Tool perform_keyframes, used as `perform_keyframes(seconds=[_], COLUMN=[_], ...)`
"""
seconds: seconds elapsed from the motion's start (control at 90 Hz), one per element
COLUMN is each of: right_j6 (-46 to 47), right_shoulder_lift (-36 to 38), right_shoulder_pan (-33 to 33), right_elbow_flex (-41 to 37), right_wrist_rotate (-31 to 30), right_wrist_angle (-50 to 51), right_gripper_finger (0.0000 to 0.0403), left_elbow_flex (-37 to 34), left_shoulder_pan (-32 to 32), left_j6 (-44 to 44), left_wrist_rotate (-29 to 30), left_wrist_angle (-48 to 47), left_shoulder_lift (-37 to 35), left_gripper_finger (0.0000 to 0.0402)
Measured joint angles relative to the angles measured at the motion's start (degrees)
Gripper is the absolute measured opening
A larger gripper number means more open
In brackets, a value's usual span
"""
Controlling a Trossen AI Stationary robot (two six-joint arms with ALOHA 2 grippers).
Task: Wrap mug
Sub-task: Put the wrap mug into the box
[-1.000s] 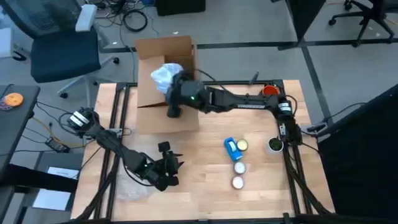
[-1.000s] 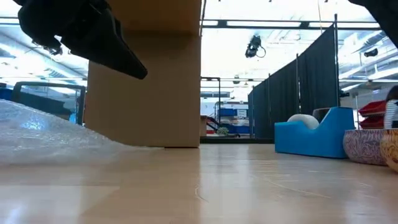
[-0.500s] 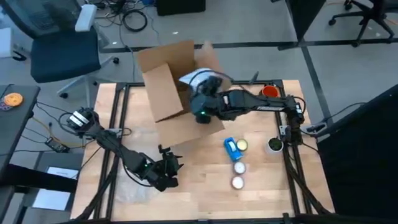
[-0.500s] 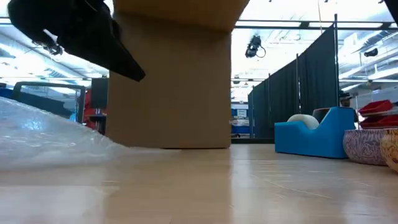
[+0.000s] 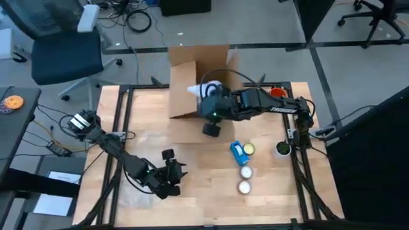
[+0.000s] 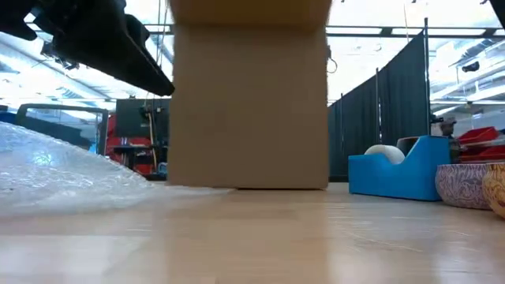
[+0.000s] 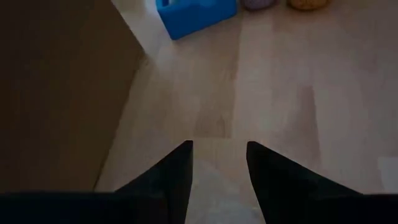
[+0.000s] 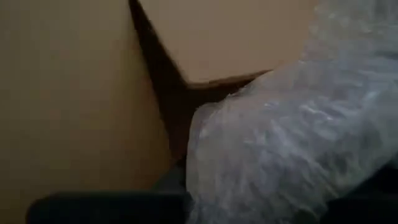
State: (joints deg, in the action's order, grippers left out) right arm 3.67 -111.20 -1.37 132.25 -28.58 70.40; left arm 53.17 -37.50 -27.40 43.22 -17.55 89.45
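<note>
Mug: not visible as such; a bubble-wrap bundle (image 8: 292, 130) fills the right wrist view, and whatever is inside it is covered.
Right gripper (image 5: 203, 97): its fingers are hidden by the bubble wrap, so their spread cannot be judged.
Box top: cut off by the upper edge in the low view.
Left gripper (image 7: 219, 163): only the finger ends show in the left wrist view, apart; the low view crops it at the corner.
Blue object (image 7: 196, 12): cropped at the edge, probably a tape dispenser.
Bowls (image 6: 473, 185): cut by the picture's side.
</note>
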Motion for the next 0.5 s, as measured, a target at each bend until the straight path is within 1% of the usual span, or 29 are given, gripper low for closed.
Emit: perform_keyframes(seconds=[0.133, 0.256, 0.322, 0.4, 0.456, 0.5], right_j6=[-1.6, -1.7, -2.3, -2.8, -3.7, -5.3], right_shoulder_lift=[-0.2, -0.2, 0.2, 1.1, 1.8, 2.0], right_shoulder_pan=[4.8, 8.4, 9.2, 9.2, 8.7, 8.1], right_elbow_flex=[0.0, 0.0, -0.1, -0.1, -0.1, -0.1], right_wrist_rotate=[5.1, 6.4, 4.6, 0.2, -2.8, -3.2], right_wrist_angle=[-4.1, -6.9, -6.3, -6.8, -8.6, -11.1], right_gripper_finger=[0.0031, 0.0032, 0.0031, 0.0031, 0.0031, 0.0031], left_elbow_flex=[0.0, 0.0, 0.0, 0.0, 0.0, -0.3], left_shoulder_pan=[0.0, 0.0, 0.0, 0.0, 0.0, 0.0], left_j6=[-0.1, -0.2, -0.5, -1.6, -1.7, -1.7], left_wrist_rotate=[0.1, 0.1, 0.1, 0.1, 0.1, 0.1], left_wrist_angle=[-0.2, -0.4, -0.4, -0.9, -0.9, -0.3], left_shoulder_lift=[0.0, 0.1, 0.1, 0.1, 0.1, 0.1], left_gripper_finger=[0.0136, 0.0136, 0.0136, 0.0136, 0.0136, 0.0136])
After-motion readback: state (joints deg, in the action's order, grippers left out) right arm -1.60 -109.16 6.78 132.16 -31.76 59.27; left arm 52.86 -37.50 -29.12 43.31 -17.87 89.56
